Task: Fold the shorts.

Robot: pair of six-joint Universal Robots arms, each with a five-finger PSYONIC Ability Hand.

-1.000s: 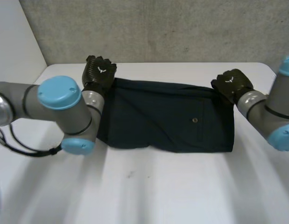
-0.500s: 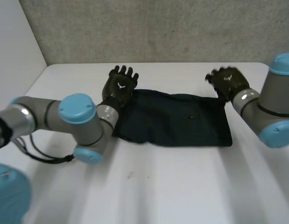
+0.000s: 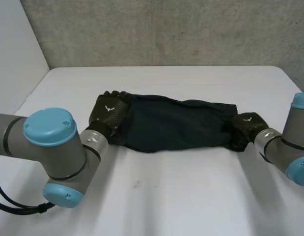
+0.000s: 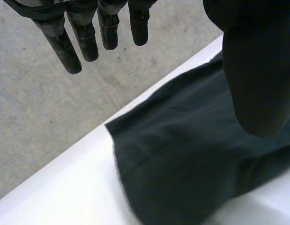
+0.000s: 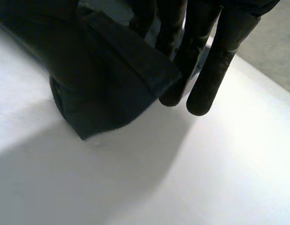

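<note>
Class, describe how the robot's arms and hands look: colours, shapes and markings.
The left arm and right arm are grey tubes with round light-blue joint caps. The left hand and right hand are black, slim-fingered, each with a small white emblem on its back.

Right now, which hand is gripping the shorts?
The right hand: the shorts edge is pinched against its fingers. The left hand has fingers straight, clear of the cloth.

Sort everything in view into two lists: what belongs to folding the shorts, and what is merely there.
Belongs to the job:
shorts, dark, stretched between the hands
left hand, at their left end
right hand, at their right end

Merely there:
table, white, bearing the shorts
wall, grey, behind the table
</note>
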